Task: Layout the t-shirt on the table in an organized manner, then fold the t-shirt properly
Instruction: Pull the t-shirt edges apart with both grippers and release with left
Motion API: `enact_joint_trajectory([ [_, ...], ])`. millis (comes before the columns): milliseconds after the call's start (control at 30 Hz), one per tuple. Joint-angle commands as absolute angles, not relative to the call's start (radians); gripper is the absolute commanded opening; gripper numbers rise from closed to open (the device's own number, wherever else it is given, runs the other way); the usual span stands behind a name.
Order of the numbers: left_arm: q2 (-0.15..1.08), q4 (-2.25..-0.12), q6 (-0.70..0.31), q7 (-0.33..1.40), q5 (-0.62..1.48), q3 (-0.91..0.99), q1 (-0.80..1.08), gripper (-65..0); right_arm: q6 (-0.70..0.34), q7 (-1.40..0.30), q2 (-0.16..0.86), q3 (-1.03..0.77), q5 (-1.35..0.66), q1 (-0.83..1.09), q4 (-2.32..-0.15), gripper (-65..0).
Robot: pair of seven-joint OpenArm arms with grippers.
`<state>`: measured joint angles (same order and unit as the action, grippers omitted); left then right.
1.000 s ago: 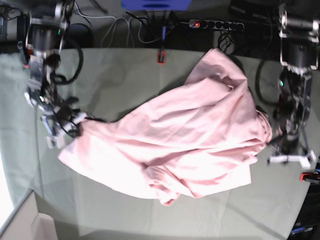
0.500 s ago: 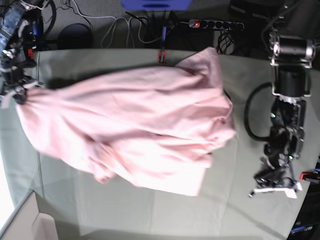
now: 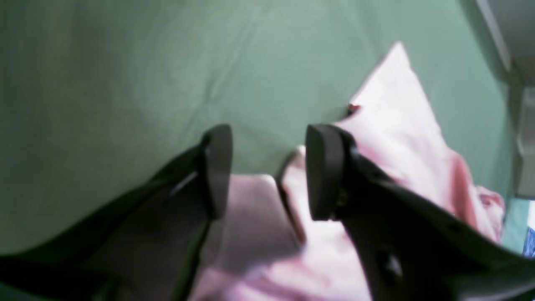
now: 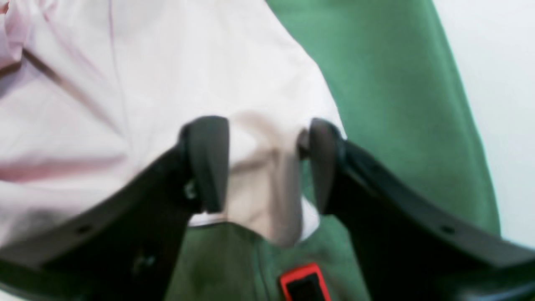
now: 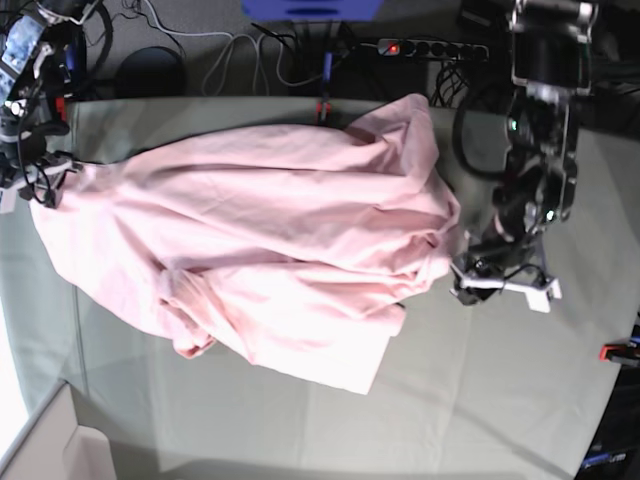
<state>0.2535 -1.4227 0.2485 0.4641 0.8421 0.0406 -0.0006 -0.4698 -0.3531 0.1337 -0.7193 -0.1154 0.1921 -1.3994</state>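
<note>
The t-shirt [image 5: 270, 250] is seen bunched and rumpled across the middle of the table [image 5: 520, 400], plain pink side up; laying-out is judged the step in hand. The left gripper [image 3: 267, 171] is spread above a pink edge, nothing pinched. The right gripper [image 4: 263, 163] is parted around a fabric fold. Fresh corner grips and an outward pull are called for. No containers are seen.

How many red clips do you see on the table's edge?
2. One red clamp sits at the table's far edge, behind the t-shirt; another red clamp is at the edge on the base view's right. More may be hidden.
</note>
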Motion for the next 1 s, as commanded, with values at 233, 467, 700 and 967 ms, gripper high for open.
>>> enact_joint_trajectory([
  [233, 0.285, -1.466, 0.239, 0.447, 0.680, -0.001, 0.067, -32.2, -0.466, -0.325, 0.150, -0.687, -0.130, 0.182, -1.419, -31.5],
  [467, 0.223, -1.466, 0.239, 0.443, 0.516, -0.079, 0.064, -32.1, -0.466, -0.325, 0.150, -0.651, -0.130, 0.186, -1.420, -31.5],
  [700, 0.179, -1.434, 0.237, 0.443, 0.383, -0.114, 0.041, -31.9, -0.466, -0.325, 0.150, -0.645, -0.130, 0.186, -1.415, -31.5],
  [967, 0.179, -1.277, 0.236, 0.415, 0.369, -0.186, -0.059, -50.9, -0.466, -0.325, 0.150, -0.645, -0.130, 0.179, -1.414, -31.5],
])
